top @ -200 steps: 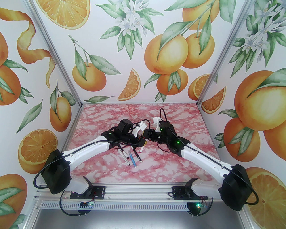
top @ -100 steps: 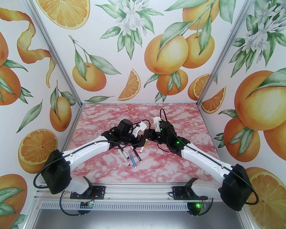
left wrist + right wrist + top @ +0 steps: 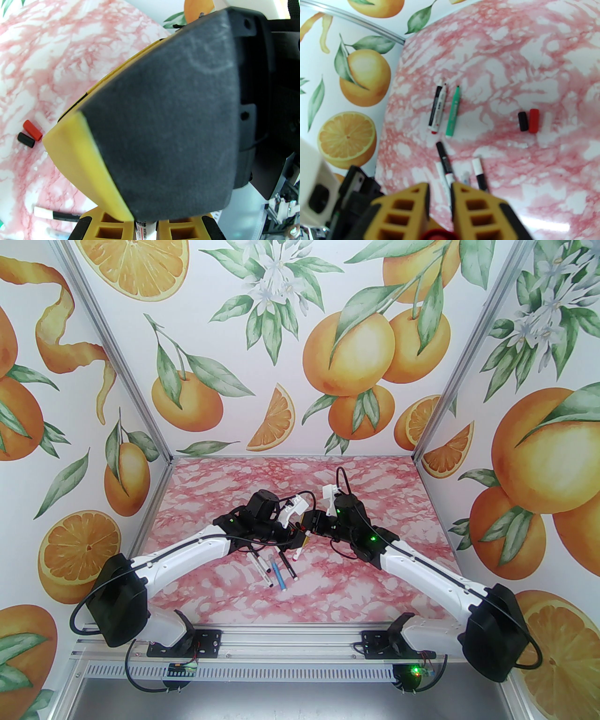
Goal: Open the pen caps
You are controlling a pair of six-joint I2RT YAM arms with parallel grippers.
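Three loose caps (image 3: 534, 120) are seen side by side on the surface (image 3: 511, 58); a pen (image 3: 144, 230) is clamped in the left jaws, its red end (image 3: 434, 234) in the right jaws.

Illumination: bright, even, diffuse; overhead view sharp, colours saturated.
Shadows: faint, soft-edged, on bench (image 3: 328, 587) below both jaws.
Glare: white streak on bench right of right jaws; blown-out white background right of left jaws.
Focus: grey finger of right jaws directly ahead of left jaws soft; red cap (image 3: 434, 234) between right jaws blurred; pens (image 3: 440, 110) ahead of right jaws slightly soft; white cap (image 3: 548, 120) ahead-right nearly lost against bench.
Distortion: wide-angle bowing at wrist-view edges.
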